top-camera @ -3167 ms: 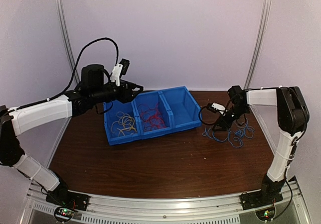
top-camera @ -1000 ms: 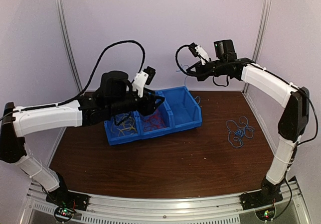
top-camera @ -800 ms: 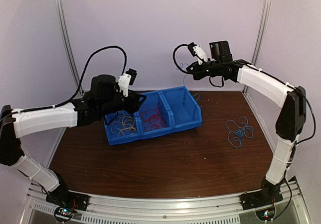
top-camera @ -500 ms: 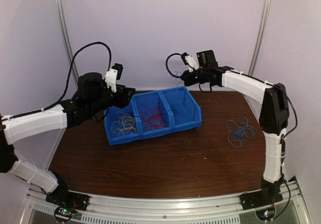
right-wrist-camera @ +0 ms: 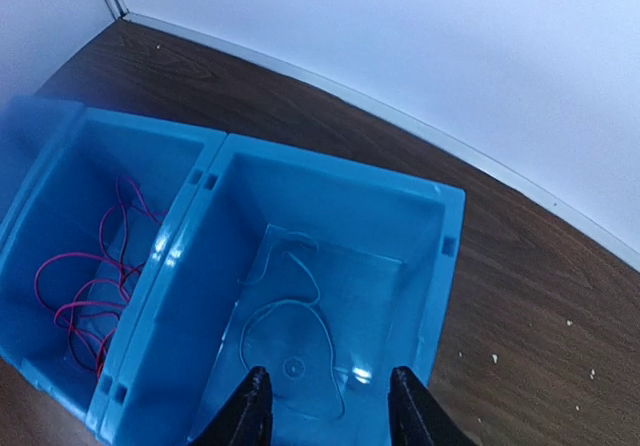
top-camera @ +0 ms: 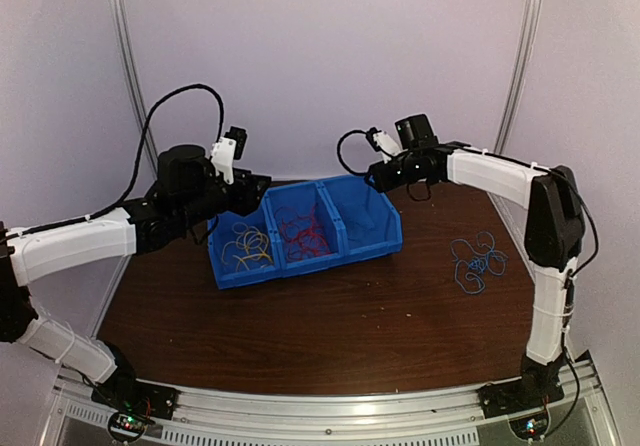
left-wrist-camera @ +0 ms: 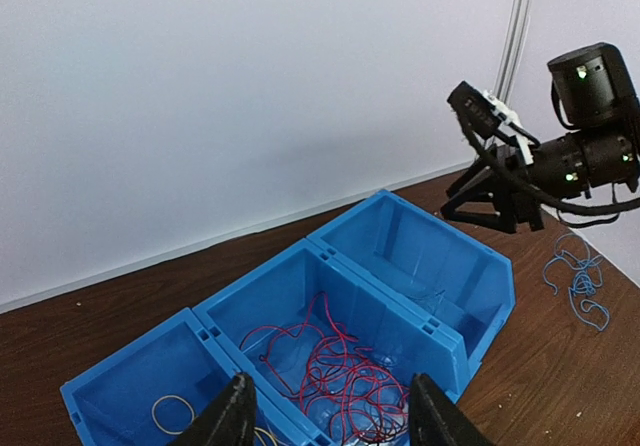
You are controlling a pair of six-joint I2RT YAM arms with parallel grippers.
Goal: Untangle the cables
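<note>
The left claw (left-wrist-camera: pixel 325 411) and the right claw (right-wrist-camera: pixel 325 391) are wide, both empty. The right one hangs above the bin (top-camera: pixel 385 228), over its right compartment, where one blue cable (right-wrist-camera: pixel 290 304) lies. The red cables (left-wrist-camera: pixel 335 366) are in the middle, the yellow cables (top-camera: pixel 250 246) at the left, and a blue bunch (top-camera: pixel 476 264) lies on the surface (top-camera: pixel 330 316).

Blue cable (right-wrist-camera: pixel 312 304) now inside bin (right-wrist-camera: pixel 330 166), right end effector (right-wrist-camera: pixel 327 386) lower.

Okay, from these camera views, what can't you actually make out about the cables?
Yellow cables: left wrist view, cut off by the bottom edge and the left gripper finger.
Blue cables: top and left wrist views, too small to count strands or see knots.
Red cables: right wrist view, partly hidden by the bin's divider.
Thin wire in the right bin: top view, too faint to see.
</note>
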